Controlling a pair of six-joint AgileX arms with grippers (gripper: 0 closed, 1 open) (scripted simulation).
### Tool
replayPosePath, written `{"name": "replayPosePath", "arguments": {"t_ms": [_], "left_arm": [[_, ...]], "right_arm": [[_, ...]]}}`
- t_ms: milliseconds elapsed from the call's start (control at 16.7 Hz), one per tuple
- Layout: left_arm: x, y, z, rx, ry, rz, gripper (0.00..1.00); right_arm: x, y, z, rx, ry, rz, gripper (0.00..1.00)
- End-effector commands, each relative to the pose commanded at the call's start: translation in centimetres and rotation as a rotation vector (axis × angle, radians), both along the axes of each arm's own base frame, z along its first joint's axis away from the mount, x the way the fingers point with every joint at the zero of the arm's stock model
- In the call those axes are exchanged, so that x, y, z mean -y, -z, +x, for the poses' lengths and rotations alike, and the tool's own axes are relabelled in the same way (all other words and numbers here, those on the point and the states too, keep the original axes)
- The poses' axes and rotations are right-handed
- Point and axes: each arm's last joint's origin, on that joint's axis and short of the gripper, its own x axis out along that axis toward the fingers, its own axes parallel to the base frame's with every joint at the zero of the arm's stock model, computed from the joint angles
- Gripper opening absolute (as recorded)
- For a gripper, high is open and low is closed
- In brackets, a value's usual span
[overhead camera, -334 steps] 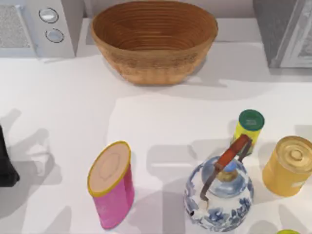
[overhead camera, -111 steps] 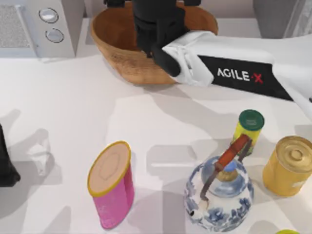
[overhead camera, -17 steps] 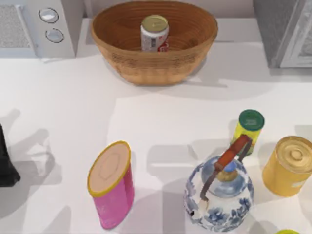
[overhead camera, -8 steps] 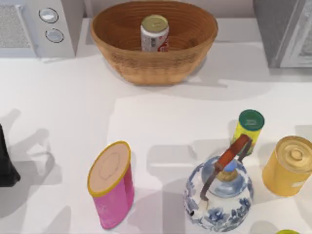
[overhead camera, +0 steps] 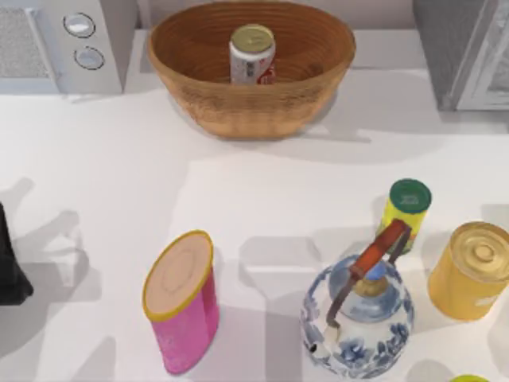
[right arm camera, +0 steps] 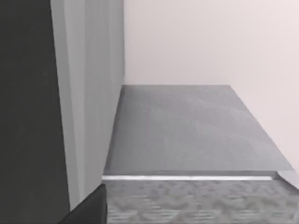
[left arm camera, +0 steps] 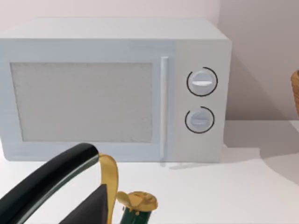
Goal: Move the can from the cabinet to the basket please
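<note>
Starting at the left of the tabletop point(overhead camera: 103, 151): the white microwave point(overhead camera: 60, 44) sits in the far corner, and the left arm's dark bulk point(overhead camera: 9, 263) is parked at the left edge. Its wrist camera looks at the microwave front point(left arm camera: 112, 93) over something black, gold and green close by that I cannot identify; whether its jaws are apart or together, I cannot tell.

Moving toward centre, here is the thing that matters: the can point(overhead camera: 252, 54) stands upright inside the basket point(overhead camera: 238, 111), gold-green top up, resting within the wicker bowl and a little toward its back wall. By the look of it, the delivery is made.

Nearer the camera, a pink canister point(overhead camera: 183, 302), a blue-and-white teapot point(overhead camera: 358, 318), a slim yellow bottle point(overhead camera: 406, 208) and a wide yellow tin point(overhead camera: 471, 270) all stand well apart from the basket.

On the far right, the grey cabinet point(overhead camera: 461, 52). The right wrist view looks along a grey speckled surface point(right arm camera: 187, 135) beside a tall grey wall; its jaws cannot be judged either.

To finish well, I'd say: keep both arms clear of the basket so the can stays standing, and watch the cabinet side while retreating.
</note>
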Motion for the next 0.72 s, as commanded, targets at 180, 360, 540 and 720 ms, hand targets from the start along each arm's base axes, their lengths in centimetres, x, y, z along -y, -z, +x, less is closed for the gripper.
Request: {"name": "replayPosePath", "arguments": {"t_ms": [180,360,540,720], "left_arm": [[0.0,0.0,0.0,0.000,0.000,0.000,1.00],[0.0,0.0,0.0,0.000,0.000,0.000,1.00],[0.0,0.0,0.0,0.000,0.000,0.000,1.00],[0.0,0.0,0.0,0.000,0.000,0.000,1.00]], "right_arm": [[-4.5,0.0,2.6,0.000,0.000,0.008,1.00],[-9.9,0.1,4.2,-0.007,-0.001,0.016,1.00],[-15.4,0.3,4.3,-0.014,-0.001,0.019,1.00],[-20.1,0.6,3.2,-0.019,-0.002,0.019,1.00]]}}
